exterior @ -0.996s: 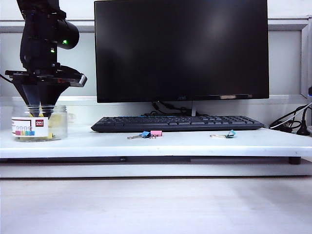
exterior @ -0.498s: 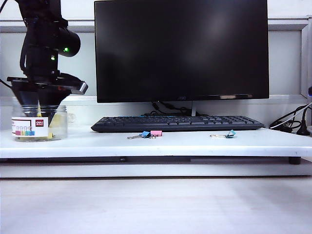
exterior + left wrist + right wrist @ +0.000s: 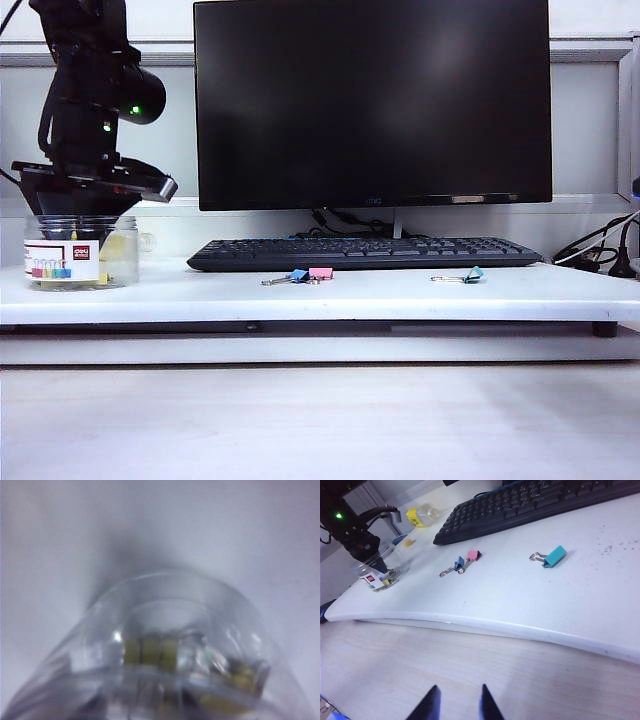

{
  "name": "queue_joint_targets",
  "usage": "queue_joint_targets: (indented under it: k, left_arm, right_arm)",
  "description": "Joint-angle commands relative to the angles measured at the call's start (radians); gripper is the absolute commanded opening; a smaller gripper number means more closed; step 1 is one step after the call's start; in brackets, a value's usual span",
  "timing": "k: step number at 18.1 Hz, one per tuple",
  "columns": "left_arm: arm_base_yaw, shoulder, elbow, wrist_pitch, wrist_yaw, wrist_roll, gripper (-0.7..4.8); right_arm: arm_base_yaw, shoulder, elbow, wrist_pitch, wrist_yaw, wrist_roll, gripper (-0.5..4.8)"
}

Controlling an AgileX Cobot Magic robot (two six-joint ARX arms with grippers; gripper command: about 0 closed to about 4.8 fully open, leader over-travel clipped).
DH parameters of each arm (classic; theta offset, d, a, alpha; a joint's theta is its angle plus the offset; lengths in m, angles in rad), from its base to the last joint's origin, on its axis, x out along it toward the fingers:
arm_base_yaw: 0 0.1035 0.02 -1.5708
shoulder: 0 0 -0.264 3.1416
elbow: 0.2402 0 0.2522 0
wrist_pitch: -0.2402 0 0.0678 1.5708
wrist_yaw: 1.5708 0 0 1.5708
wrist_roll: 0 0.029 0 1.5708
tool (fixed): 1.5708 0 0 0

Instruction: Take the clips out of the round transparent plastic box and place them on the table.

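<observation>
The round transparent plastic box (image 3: 80,253) stands at the left end of the white table (image 3: 400,296), its red-and-white label facing me. Pale-yellow clips (image 3: 112,249) lie inside it; in the left wrist view they show blurred through the clear wall (image 3: 150,652). My left gripper (image 3: 86,228) reaches down through the box's mouth. Its fingers are partly open and closing, but hidden by the wall and blur, so I cannot tell whether a clip is held. My right gripper (image 3: 460,702) hangs open over the wooden surface in front of the table, holding nothing.
A black keyboard (image 3: 365,252) and a monitor (image 3: 372,100) fill the back of the table. A blue and a pink clip (image 3: 305,275) lie in front of the keyboard, and a teal clip (image 3: 468,275) lies further right. Cables (image 3: 600,255) sit at the far right.
The left wrist has sunk closer to the box's rim, pushing the gripper deeper inside. The box, the loose clips and the right arm have stayed put.
</observation>
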Motion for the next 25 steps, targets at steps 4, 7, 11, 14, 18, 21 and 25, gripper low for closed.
queue_joint_targets:
  k: [4, 7, 11, 14, 18, 21, 25]
  left_arm:
    - [-0.001, 0.025, 0.001, 0.000, 0.012, -0.002, 1.98]
    - [-0.001, 0.027, 0.001, 0.006, 0.013, -0.016, 1.87]
    - [-0.001, 0.037, 0.001, 0.005, 0.031, -0.040, 1.81]
    - [-0.001, 0.040, 0.000, 0.009, 0.031, -0.053, 1.78]
    - [-0.001, 0.039, 0.000, 0.012, 0.031, -0.058, 0.89]
    - [-0.001, 0.039, 0.000, 0.010, 0.031, -0.058, 0.93]
    - [-0.001, 0.035, 0.001, 0.014, 0.028, -0.072, 0.93]
  right_arm:
    - [0.000, -0.002, 0.002, -0.011, -0.011, -0.002, 1.07]
    - [0.000, -0.002, 0.002, -0.011, -0.007, -0.002, 1.07]
    - [0.000, -0.002, 0.002, -0.011, -0.007, -0.002, 1.08]
    - [0.000, -0.002, 0.002, -0.011, -0.007, -0.002, 1.08]
    - [0.000, -0.002, 0.002, -0.011, -0.008, -0.002, 1.07]
    - [0.000, -0.002, 0.002, -0.011, -0.010, -0.002, 1.07]
    - [0.000, -0.002, 0.002, -0.011, -0.010, -0.002, 1.07]
